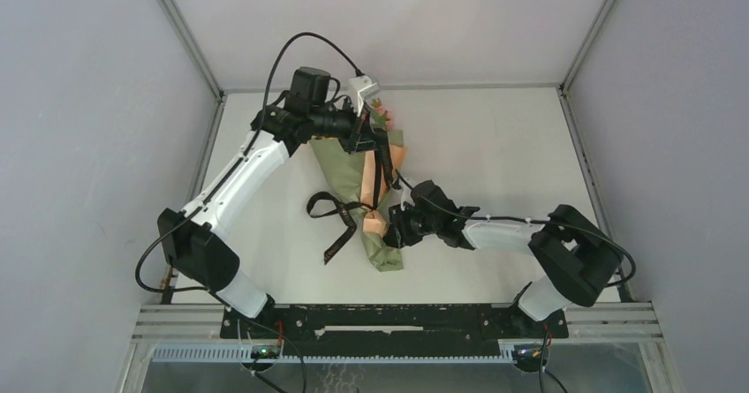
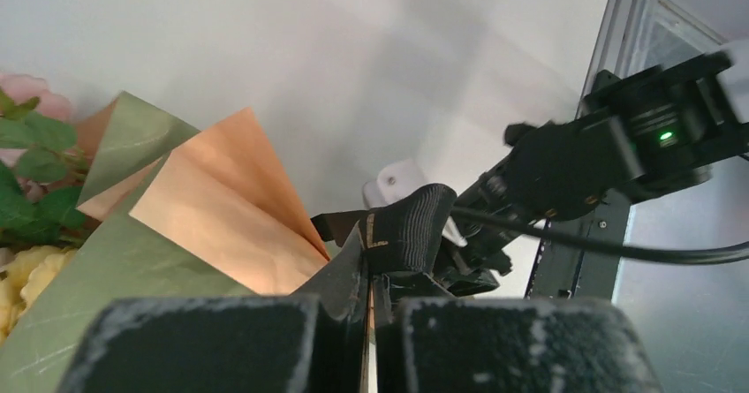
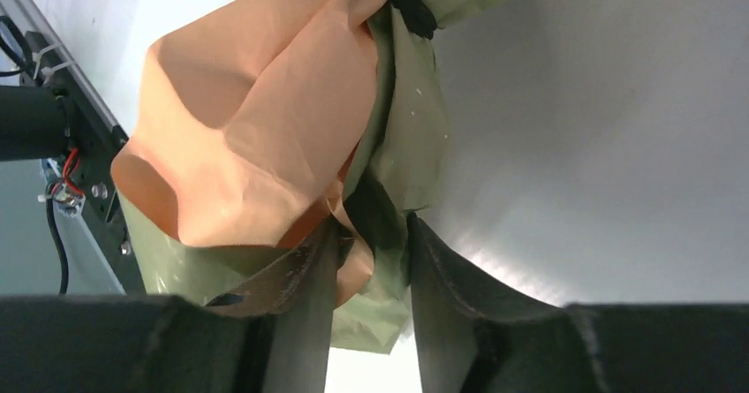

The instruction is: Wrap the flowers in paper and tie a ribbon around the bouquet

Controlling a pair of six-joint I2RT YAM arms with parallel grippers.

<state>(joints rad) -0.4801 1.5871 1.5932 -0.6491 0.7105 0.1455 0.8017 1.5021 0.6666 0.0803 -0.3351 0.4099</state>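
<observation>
Already the paper [image 3: 256, 128] wraps the flowers [image 2: 26, 146] as a bouquet [image 1: 353, 168] on the table [image 1: 495, 146], the ribbon [image 1: 340, 221] around its waist; left gripper [image 2: 369, 309] pinches ribbon, right gripper [image 3: 373, 234] straddles the cone's tail, grip unclear; knot seemingly unfinished

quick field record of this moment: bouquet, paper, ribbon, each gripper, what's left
bouquet: on the table, blooms at the far end, narrow end toward the arms
paper: wrapped around the flowers, green and peach both showing
ribbon: circles the narrow part; one strand runs up to the far end, a loose loop lies to the left
left gripper: shut on the ribbon, near the blooms
right gripper: jaws apart either side of the paper's lower end; grip unclear
left to do: no finished bow visible
</observation>
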